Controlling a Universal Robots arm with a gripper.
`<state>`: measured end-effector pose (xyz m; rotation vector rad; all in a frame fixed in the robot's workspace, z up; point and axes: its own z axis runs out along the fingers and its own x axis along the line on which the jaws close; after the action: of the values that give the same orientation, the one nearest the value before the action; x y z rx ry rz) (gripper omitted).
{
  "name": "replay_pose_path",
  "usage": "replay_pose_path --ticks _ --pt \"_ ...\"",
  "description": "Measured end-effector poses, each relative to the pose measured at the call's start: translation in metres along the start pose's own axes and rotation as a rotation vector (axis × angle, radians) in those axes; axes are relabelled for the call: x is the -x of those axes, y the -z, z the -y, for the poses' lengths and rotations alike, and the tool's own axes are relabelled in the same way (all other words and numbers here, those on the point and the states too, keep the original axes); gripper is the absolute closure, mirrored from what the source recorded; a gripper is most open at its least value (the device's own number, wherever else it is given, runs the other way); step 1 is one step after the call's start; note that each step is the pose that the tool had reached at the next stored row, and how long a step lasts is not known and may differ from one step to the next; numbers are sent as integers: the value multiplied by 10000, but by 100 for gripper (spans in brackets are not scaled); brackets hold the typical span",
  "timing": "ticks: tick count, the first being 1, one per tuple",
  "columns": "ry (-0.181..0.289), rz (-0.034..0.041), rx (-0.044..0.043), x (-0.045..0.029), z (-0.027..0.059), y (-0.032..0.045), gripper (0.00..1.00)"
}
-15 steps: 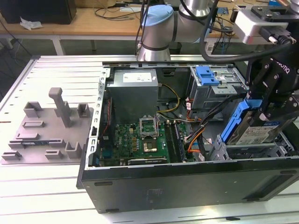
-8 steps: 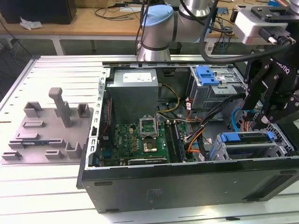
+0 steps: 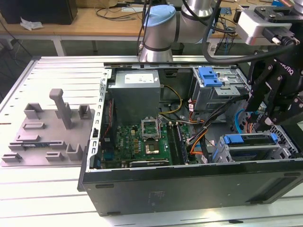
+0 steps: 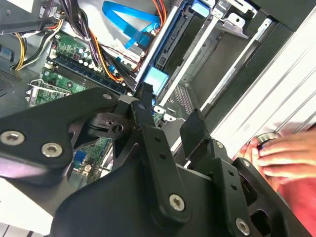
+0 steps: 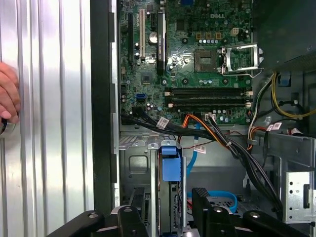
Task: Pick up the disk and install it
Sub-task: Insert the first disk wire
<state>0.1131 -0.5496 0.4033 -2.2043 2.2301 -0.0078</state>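
Note:
The disk (image 3: 248, 139) stands on edge in the drive cage at the front corner of the open computer case, on the exterior view's right, its blue carrier facing up. In both wrist views its blue carrier tab (image 5: 171, 165) (image 4: 159, 79) lies just beyond my fingertips, in line with the gap between them. My black gripper (image 3: 259, 124) hangs right above the cage. The gripper (image 5: 169, 195) (image 4: 170, 106) is open, its fingers a good deal wider apart than the disk's edge and holding nothing.
A second blue bracket (image 3: 209, 75) tops the rear drive cage. Cables (image 5: 212, 131) run beside the bay over the motherboard (image 3: 147, 139). A grey fixture tray (image 3: 47, 135) sits on the ribbed table at the exterior view's left. A person's hand (image 4: 286, 153) rests beside the case.

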Motion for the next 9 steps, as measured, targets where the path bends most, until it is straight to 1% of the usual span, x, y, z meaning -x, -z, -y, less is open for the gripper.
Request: replay_pose_path --ticks 7,8,9 --pt "0 -4 0 0 0 0 50" --pt "1 -32 0 8 0 0 50" --pt "2 -207 -2 33 0 0 50"
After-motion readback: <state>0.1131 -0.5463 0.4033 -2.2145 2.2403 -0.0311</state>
